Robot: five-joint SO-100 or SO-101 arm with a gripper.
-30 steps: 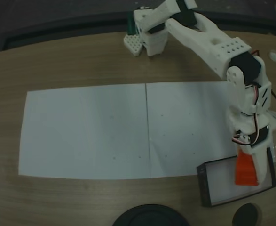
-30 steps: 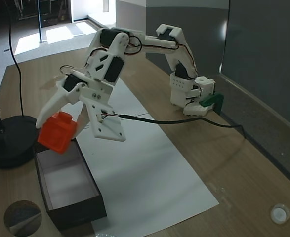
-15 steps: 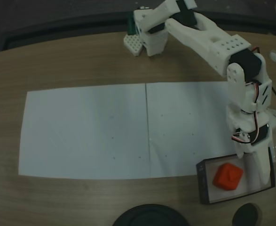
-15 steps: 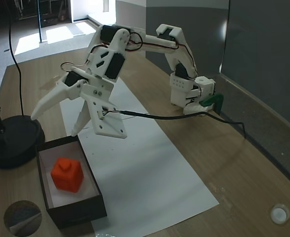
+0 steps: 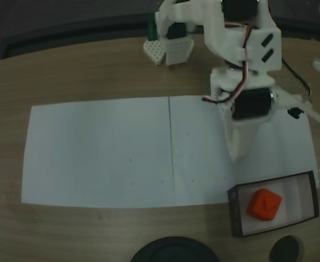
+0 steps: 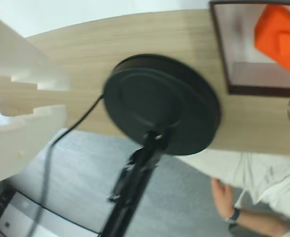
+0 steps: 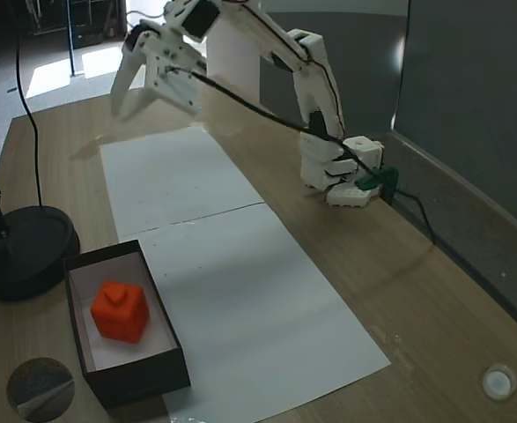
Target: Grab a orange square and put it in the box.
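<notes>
From above, fixed view: the orange square (image 5: 264, 203) lies inside the box (image 5: 234, 212), near its middle, at the lower right past the paper sheets (image 5: 105, 153). My gripper (image 5: 239, 152) hangs over the paper, above the box and apart from it; my own body hides how wide the fingers stand.

Side fixed view: my gripper (image 7: 133, 90) is raised well above the table, far from the box (image 7: 135, 374). The fingers are nearly shut, nothing between them. The orange square (image 7: 120, 310) sits on the box's white floor.

Wrist view, blurred: a white finger (image 6: 21, 74) at the left edge, a round black stand base (image 6: 184, 106) on the wood, the box (image 6: 221, 54) cut off at upper right with the orange square (image 6: 279, 35) in it. A person's hand (image 6: 223, 196) at the bottom.
</notes>
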